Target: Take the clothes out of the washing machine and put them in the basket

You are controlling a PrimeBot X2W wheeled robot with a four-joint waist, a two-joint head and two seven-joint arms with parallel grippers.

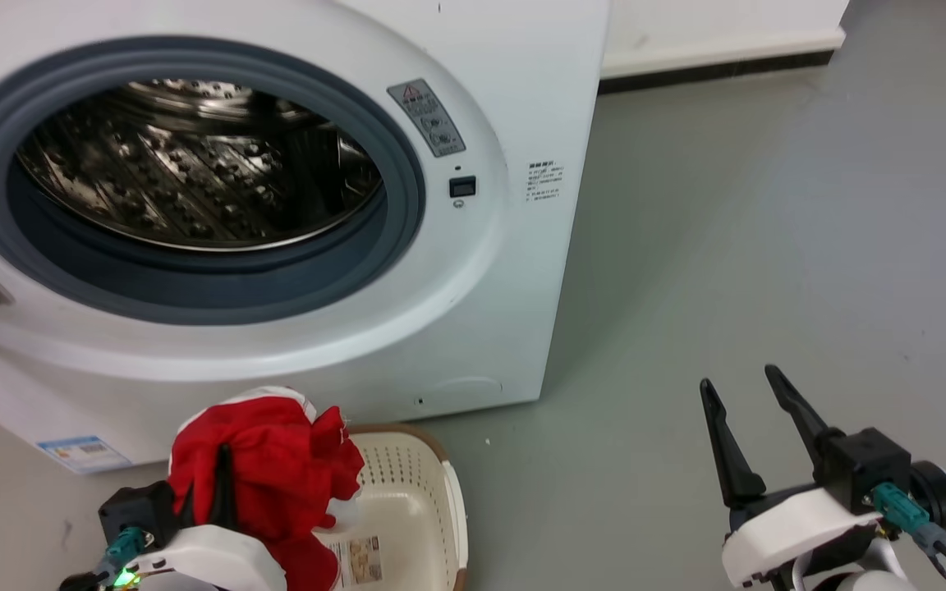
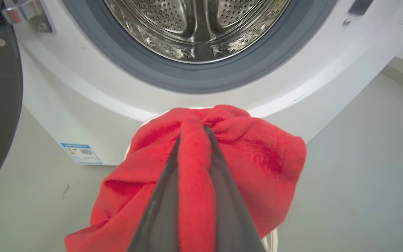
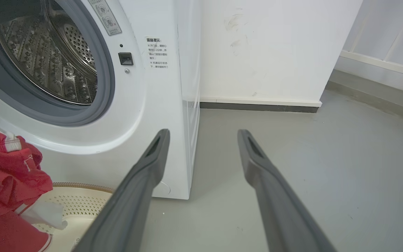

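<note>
1. Head view: left gripper point(image 1: 222, 472) is clamping the clothes point(image 1: 276, 468) above the basket's point(image 1: 440, 484) left edge, ready for dropping; washer point(image 1: 481, 287) is standing empty.
2. Left wrist view: fingers point(image 2: 163, 210) are pinching a red fold.
3. Right wrist view: right gripper point(image 3: 203, 133) is idling over the floor point(image 3: 292, 140), fingers apart.

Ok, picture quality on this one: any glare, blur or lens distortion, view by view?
Head view: sharp, with speckled glints on the drum of the washing machine. Left wrist view: the left pincer and the clothes it grips look soft, close to the lens; the machine's front bows with the wide angle. Right wrist view: the open right pincer is slightly blurred; the floor carries soft shadows.
</note>
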